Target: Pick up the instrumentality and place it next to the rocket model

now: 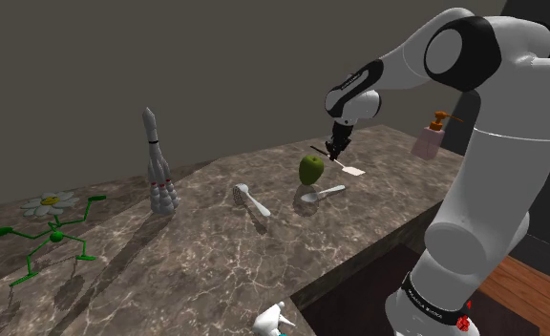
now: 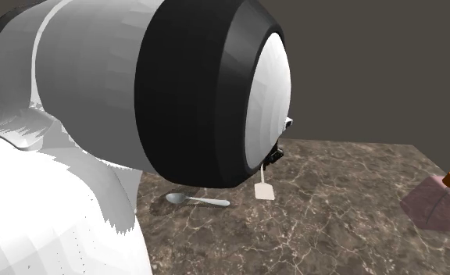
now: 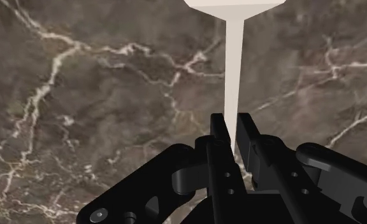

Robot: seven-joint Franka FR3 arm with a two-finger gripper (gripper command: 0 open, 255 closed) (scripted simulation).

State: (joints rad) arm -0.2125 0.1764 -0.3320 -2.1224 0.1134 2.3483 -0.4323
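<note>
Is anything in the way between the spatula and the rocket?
Yes. The apple sits right beside the spatula in the end effector, toward the rocket. A spoon and another white utensil lie on the counter between. Lifting high should probably clear them.

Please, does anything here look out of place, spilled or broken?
Nothing stands out. The pale spatula lies flat on the counter, clasped by its handle in the gripper. The rocket model stands upright; the spoon lies flat. No spill or damage shows.
</note>
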